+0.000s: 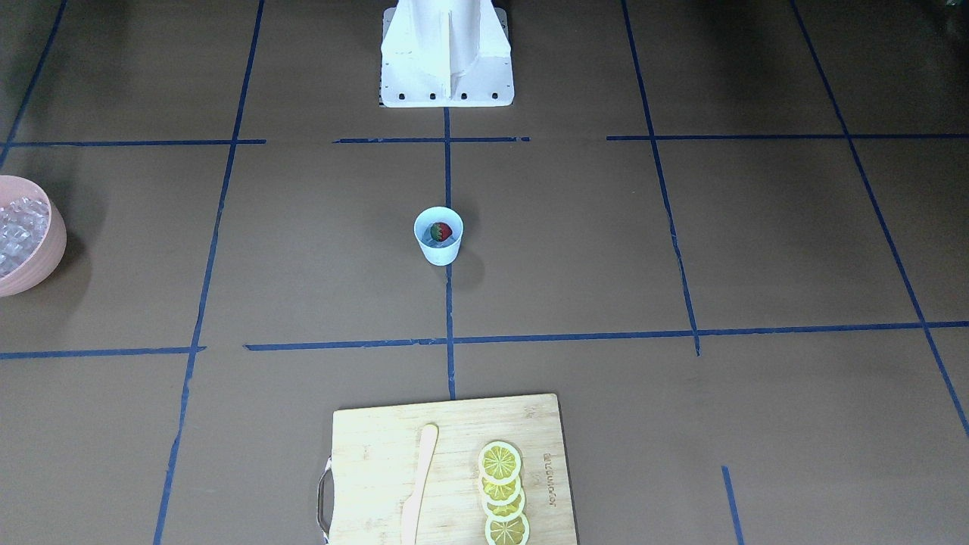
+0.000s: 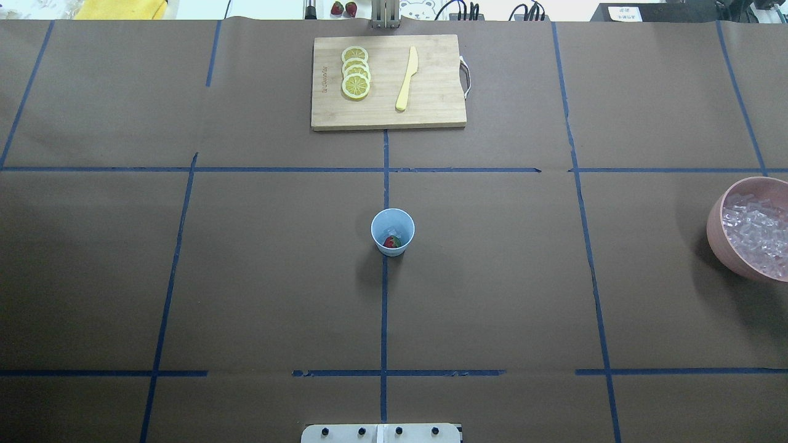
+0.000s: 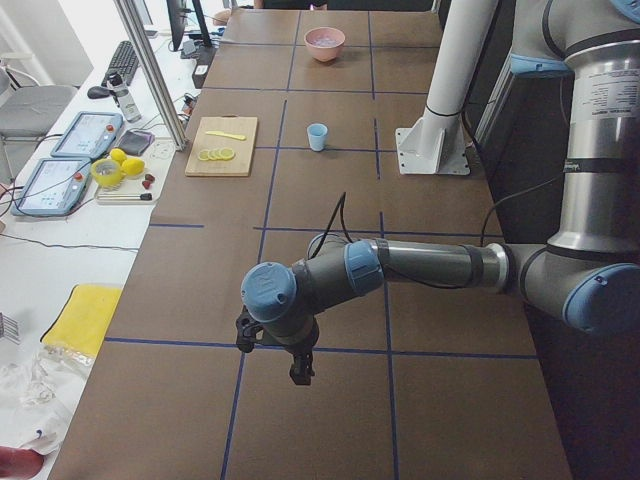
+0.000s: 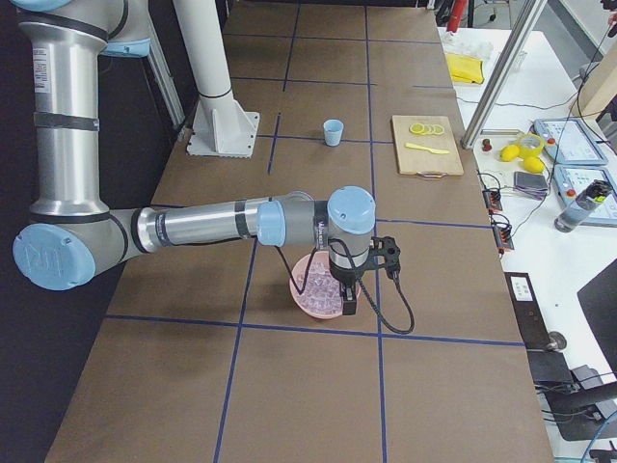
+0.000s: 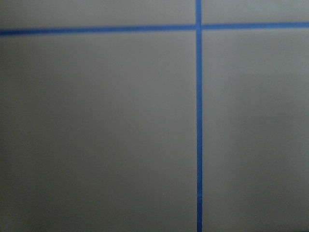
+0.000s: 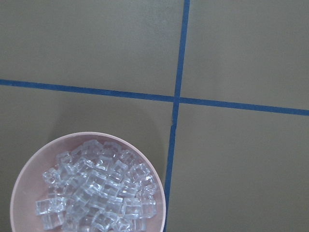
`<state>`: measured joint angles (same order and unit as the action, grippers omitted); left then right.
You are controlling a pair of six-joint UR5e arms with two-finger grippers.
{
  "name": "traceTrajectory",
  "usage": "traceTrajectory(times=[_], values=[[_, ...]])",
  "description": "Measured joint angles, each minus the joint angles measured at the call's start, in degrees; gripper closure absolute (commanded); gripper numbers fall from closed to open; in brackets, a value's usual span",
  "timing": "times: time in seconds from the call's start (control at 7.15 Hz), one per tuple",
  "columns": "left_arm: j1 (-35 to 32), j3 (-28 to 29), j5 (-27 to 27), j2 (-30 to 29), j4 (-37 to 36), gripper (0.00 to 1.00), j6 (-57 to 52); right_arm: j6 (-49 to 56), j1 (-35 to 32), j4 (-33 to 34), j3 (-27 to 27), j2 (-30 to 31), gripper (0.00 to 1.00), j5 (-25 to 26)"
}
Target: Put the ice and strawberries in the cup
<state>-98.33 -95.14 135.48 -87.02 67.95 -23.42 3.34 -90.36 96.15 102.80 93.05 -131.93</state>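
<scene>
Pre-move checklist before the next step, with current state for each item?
1. Cup upright, mid-table: ok.
2. Strawberry inside cup: ok.
3. Ice stock in pink bowl: ok, plenty.
4. Ice inside cup: cannot tell, too small to see.
5. Left claw open or shut: cannot tell, side view only.
6. Right claw open or shut: cannot tell; it hangs by the pink bowl.

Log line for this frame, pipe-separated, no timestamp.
small light-blue plastic cup: upright, mid-table | red strawberry: in cup | pink bowl: full of clear ice cubes | left gripper: away from cup, state unclear | right gripper: near bowl, state unclear
</scene>
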Motion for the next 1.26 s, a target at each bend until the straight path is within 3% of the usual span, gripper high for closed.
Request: traceTrajectory(times=[0.56,1.26], values=[[0.9,2.4,-0.2,3.6,17.4,0.0,0.3,-0.1,0.5,-0.1,-0.3,-0.2,0.0,0.1],[7.0,0.7,-0.3,2.5,18.5,0.0,9.5,-0.7,0.7,-0.3,-1.1,-0.3,0.0,-4.1]])
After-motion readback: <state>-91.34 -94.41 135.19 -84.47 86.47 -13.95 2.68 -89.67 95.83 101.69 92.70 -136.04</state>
